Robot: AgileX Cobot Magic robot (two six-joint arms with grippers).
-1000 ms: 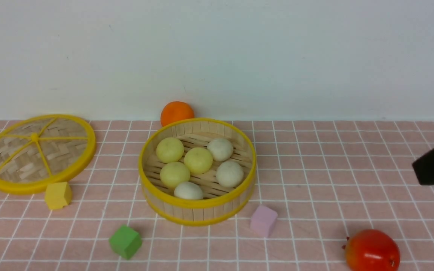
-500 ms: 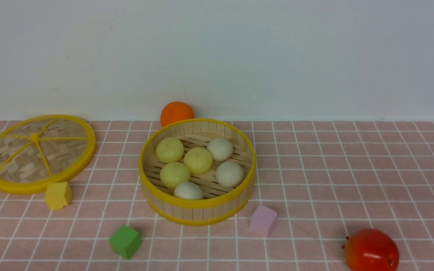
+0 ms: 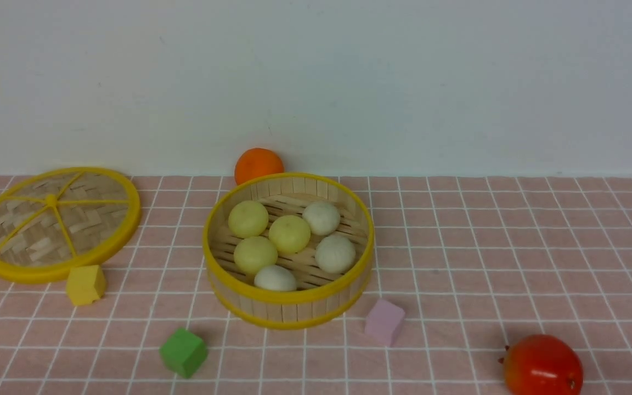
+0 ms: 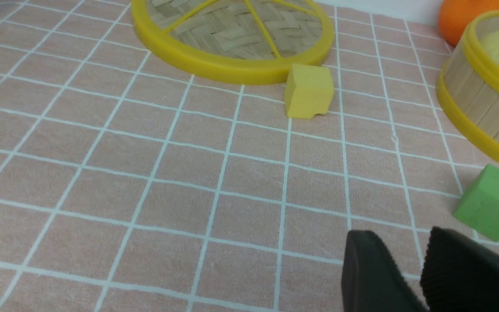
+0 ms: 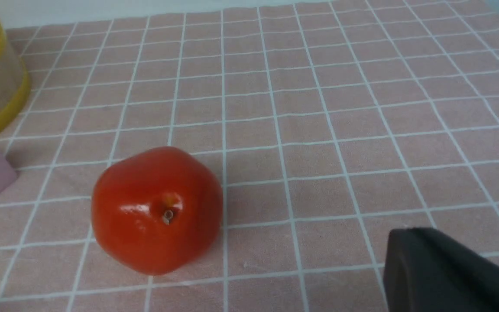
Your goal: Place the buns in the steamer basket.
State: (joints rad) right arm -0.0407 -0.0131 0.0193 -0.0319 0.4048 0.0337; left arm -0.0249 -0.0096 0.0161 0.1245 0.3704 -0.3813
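The steamer basket [image 3: 288, 299] stands mid-table with all six buns inside. Three are pale yellow [image 3: 248, 218], [image 3: 289, 233], [image 3: 255, 254] and three off-white [image 3: 321, 217], [image 3: 335, 253], [image 3: 275, 277]. Neither gripper shows in the front view. In the left wrist view my left gripper [image 4: 401, 236] is empty, jaws a small gap apart, low over the cloth near the green cube [image 4: 492, 201], with the basket wall [image 4: 483, 108] beyond. In the right wrist view my right gripper [image 5: 409, 238] looks closed and empty, beside the red fruit [image 5: 156, 210].
The flat woven lid [image 3: 55, 222] lies at the far left with a yellow cube [image 3: 85, 284] in front of it. An orange fruit [image 3: 258, 163] sits behind the basket. A pink cube [image 3: 384, 321] and the red fruit [image 3: 542, 365] lie front right.
The right gripper, at the front view's right edge one second ago, has moved out of that view. The buns and the basket have not moved.
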